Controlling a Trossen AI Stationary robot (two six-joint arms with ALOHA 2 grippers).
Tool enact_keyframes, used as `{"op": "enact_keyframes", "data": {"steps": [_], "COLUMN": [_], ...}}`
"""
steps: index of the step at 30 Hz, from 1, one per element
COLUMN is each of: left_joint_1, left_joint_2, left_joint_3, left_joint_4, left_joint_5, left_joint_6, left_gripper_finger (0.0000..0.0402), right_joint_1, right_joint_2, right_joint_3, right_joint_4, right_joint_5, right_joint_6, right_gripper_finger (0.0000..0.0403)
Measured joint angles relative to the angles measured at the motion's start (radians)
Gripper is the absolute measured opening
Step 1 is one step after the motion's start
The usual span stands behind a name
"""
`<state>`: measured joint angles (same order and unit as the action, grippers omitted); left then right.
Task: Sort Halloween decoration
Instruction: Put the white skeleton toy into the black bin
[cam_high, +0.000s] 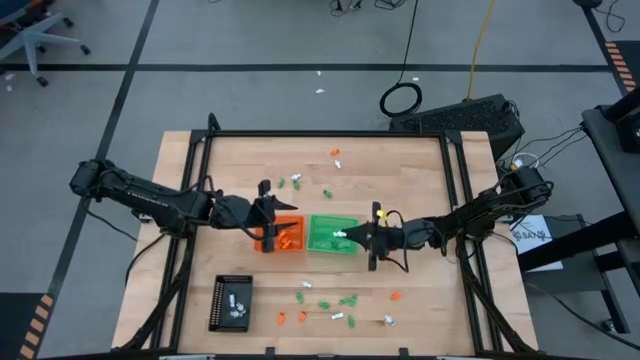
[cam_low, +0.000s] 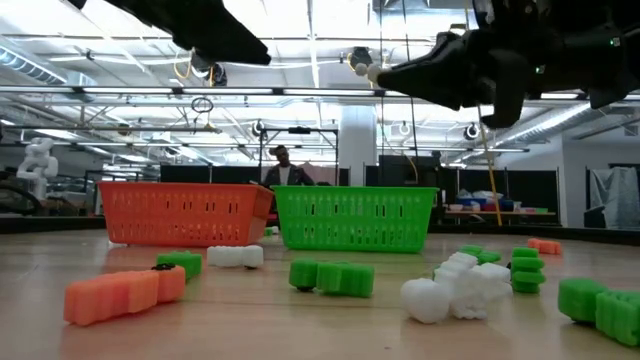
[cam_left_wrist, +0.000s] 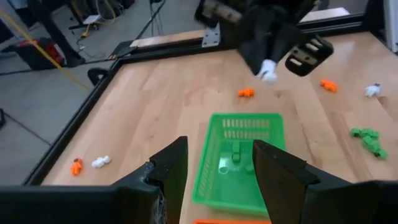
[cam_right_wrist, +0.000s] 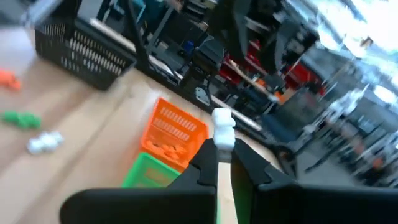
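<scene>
The right gripper (cam_right_wrist: 224, 163) is clamped on a white trinket (cam_right_wrist: 222, 129) above the green tray (cam_high: 331, 235). The trinket's long axis is held in line with the fingers, pointing outward. The left gripper (cam_left_wrist: 214, 163) is held apart, empty.

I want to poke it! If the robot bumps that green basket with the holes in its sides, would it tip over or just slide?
The square green plastic basket would probably slide, not tip: it sits low and wide on the smooth wooden table. It is likely light, since its walls are thin mesh and it holds only a few tiny trinkets. The thin walls might flex a little.

Both arms are matte black with segmented joints and external black cables; each gripper (cam_left_wrist: 214, 180) carries two flat, dark, tapered fingers.
</scene>
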<state>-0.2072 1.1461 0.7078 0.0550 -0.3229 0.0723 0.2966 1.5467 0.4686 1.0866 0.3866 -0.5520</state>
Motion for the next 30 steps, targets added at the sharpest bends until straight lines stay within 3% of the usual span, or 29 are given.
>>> {"op": "enact_keyframes", "data": {"steps": [5, 9, 16, 24, 30], "left_joint_1": [-0.044, -0.078, -0.096, -0.097, -0.094], "left_joint_2": [0.042, 0.138, 0.279, 0.354, 0.441], "left_joint_3": [0.0, 0.0, 0.0, 0.0, 0.028], "left_joint_4": [0.079, 0.259, 0.55, 0.67, 0.747], "left_joint_5": [-0.003, -0.039, -0.1, -0.003, -0.01], "left_joint_6": [0.113, 0.208, 0.277, 0.241, 0.221], "left_gripper_finger": [0.0178, 0.0178, 0.0178, 0.0178, 0.0175], "right_joint_1": [-0.009, -0.012, -0.011, -0.014, -0.016], "right_joint_2": [0.0, 0.0, 0.0, 0.0, 0.0], "right_joint_3": [0.003, 0.029, 0.065, 0.065, 0.065], "right_joint_4": [0.016, 0.015, 0.001, 0.001, 0.001], "right_joint_5": [-0.003, -0.029, -0.084, -0.08, -0.078], "right_joint_6": [0.2, 0.303, 0.304, 0.3, 0.297], "right_gripper_finger": [0.0, 0.0, 0.0, 0.0001, 0.0002]}}
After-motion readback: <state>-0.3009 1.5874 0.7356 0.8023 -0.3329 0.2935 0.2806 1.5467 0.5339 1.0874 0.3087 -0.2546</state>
